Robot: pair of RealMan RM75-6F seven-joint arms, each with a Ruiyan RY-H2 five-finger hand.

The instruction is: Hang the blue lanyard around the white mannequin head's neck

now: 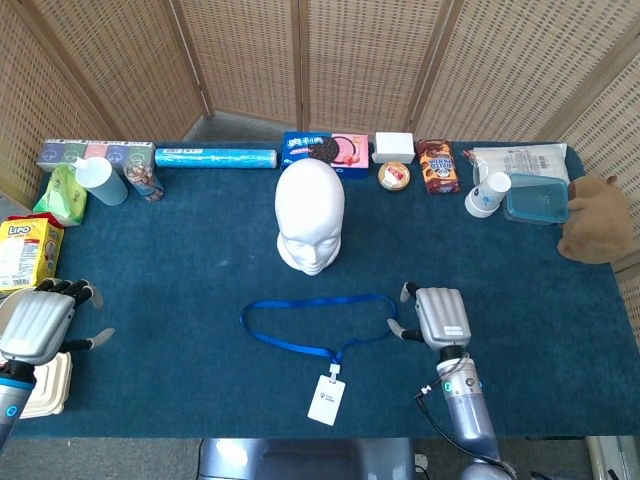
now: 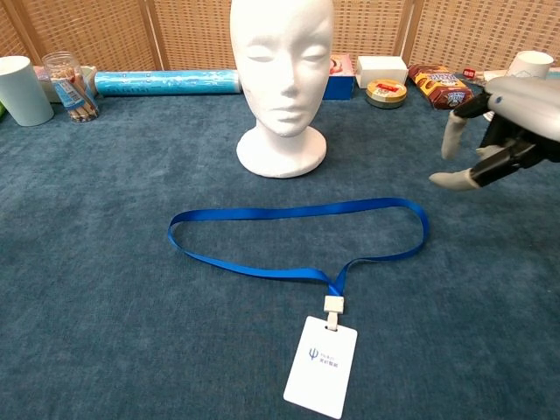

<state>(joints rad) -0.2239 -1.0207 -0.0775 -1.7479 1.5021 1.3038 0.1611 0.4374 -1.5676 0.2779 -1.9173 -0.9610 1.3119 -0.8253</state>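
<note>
While both hands hover open, the right hand (image 1: pixel 440 317) near the blue lanyard (image 1: pixel 318 322) risks dragging it flat; the mannequin head (image 1: pixel 310 216) looks easy to tip.

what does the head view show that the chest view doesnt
Only the head view shows the left hand, open above the table's left edge beside the yellow snack bag, and the brown plush toy at the far right.

Only the chest view shows the white mannequin head's face front-on.

Both show the blue lanyard lying flat in a loop with its white badge card, and the right hand, open, next to the loop's right end.
</note>
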